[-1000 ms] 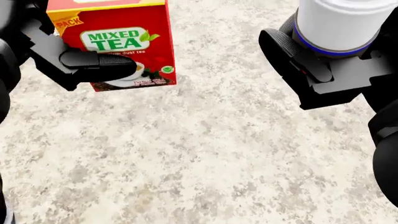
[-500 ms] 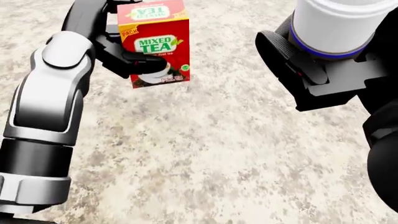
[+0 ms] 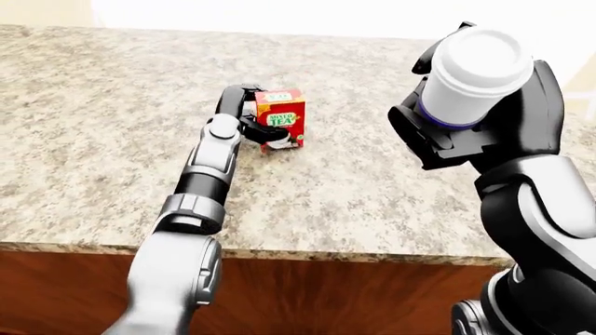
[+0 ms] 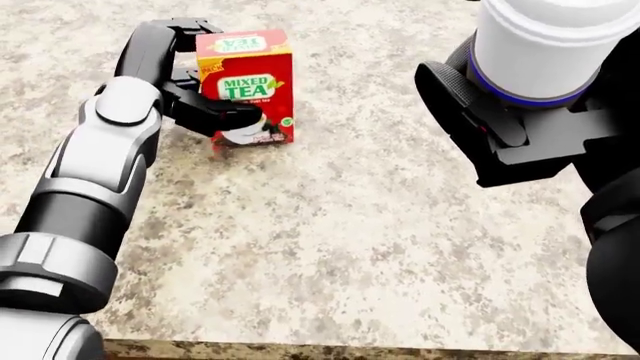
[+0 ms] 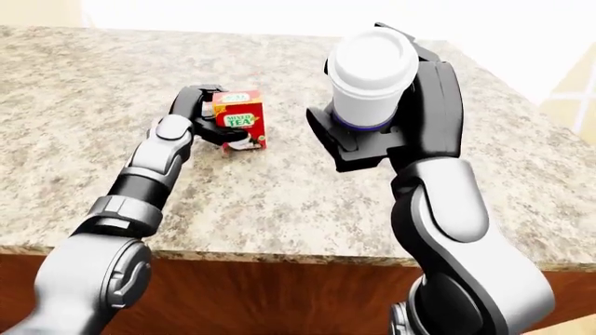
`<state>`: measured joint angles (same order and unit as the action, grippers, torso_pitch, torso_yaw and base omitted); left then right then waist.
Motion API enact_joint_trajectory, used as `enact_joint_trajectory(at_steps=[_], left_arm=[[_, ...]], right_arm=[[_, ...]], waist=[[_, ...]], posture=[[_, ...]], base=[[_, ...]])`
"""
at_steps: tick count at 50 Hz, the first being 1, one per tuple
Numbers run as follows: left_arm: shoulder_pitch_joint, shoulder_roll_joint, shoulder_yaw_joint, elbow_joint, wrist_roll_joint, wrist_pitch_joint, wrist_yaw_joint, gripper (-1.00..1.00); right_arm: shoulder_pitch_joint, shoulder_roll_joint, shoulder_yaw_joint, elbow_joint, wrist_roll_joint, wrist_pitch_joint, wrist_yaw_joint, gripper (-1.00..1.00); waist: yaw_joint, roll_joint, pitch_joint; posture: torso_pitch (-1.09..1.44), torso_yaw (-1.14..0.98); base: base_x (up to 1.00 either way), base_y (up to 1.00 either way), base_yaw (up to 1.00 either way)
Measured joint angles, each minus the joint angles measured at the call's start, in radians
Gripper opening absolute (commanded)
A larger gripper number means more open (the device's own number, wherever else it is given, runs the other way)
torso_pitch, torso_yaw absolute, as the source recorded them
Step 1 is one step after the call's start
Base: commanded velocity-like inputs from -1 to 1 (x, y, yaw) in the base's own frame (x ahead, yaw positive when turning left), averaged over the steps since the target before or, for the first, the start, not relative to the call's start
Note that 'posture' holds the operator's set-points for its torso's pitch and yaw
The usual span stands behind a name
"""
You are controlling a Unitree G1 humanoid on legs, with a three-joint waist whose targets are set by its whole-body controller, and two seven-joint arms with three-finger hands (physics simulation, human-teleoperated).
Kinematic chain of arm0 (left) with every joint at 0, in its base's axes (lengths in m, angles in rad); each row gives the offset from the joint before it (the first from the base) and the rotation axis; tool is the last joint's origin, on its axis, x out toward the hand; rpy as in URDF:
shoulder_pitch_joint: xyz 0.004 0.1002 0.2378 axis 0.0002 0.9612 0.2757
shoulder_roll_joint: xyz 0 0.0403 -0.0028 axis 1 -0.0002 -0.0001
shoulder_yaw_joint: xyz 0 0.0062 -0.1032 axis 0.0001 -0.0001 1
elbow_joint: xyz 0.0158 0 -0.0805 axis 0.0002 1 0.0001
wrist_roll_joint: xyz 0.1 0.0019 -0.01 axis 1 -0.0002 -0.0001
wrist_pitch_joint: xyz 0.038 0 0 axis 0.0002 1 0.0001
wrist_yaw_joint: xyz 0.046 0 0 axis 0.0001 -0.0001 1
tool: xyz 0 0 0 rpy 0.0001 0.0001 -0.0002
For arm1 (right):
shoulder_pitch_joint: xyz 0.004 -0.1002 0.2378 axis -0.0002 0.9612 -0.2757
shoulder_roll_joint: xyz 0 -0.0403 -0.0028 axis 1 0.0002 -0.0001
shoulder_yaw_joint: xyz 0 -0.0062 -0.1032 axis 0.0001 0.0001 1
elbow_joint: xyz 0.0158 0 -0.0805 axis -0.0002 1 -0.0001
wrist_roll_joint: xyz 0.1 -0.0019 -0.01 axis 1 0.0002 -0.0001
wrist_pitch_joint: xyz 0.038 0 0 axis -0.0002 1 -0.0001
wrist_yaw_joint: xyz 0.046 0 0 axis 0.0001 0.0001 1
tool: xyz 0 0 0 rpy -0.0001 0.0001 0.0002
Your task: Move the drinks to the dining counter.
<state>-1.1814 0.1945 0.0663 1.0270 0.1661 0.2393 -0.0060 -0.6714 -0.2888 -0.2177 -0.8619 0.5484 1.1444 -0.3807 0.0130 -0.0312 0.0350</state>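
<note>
So in the left-eye view the left hand (image 3: 249,118) is clenched round the red tea box (image 3: 280,119), standing on the granite counter (image 3: 93,139) at upper centre. Head view, upper right: the right hand (image 4: 520,127) grips a white cup (image 4: 545,45) held up off the counter.

A big stone counter (image 3: 372,202) fills most of the scene. Its top is speckled in tan, grey and brown. Under the near edge, the side of the counter (image 3: 307,300) is dark reddish-brown wood. Far away, past the counter, everything is very bright and white. On the far right, in the right-eye view, a pale yellow floor (image 5: 578,91) shows.
</note>
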Motion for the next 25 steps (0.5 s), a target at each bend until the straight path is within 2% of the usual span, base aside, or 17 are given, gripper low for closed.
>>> enact_joint_trajectory(at_steps=[8, 12, 17, 21, 25], left_arm=[[0.005, 0.002, 0.001, 0.0, 0.008, -0.022, -0.008, -0.19], [0.019, 0.001, 0.002, -0.017, 0.008, -0.029, -0.023, 0.14], [0.027, 0.004, -0.002, -0.027, 0.019, -0.029, -0.034, 0.28], [0.032, 0.005, -0.005, -0.024, 0.03, -0.026, -0.035, 0.66], [0.036, 0.006, -0.004, -0.015, 0.039, -0.025, -0.034, 0.63]], right_arm=[[-0.001, 0.006, 0.0, 0.0, -0.012, 0.007, 0.009, -1.0], [0.001, 0.008, 0.0, -0.001, -0.017, 0.004, 0.014, -1.0], [0.006, 0.012, 0.004, 0.004, -0.027, 0.0, 0.02, -1.0], [0.006, 0.014, 0.003, 0.002, -0.03, 0.001, 0.023, -1.0], [0.006, 0.013, 0.0, 0.003, -0.035, -0.001, 0.027, -1.0]], waist=[[0.001, 0.001, -0.005], [0.001, 0.001, -0.007], [0.0, 0.002, -0.007], [0.0, 0.002, -0.006], [0.0, 0.002, -0.005]], posture=[[0.0, 0.0], [0.0, 0.0], [0.0, 0.0], [0.0, 0.0], [0.0, 0.0]], base=[[0.0, 0.0, 0.0], [0.0, 0.0, 0.0], [0.0, 0.0, 0.0], [0.0, 0.0, 0.0], [0.0, 0.0, 0.0]])
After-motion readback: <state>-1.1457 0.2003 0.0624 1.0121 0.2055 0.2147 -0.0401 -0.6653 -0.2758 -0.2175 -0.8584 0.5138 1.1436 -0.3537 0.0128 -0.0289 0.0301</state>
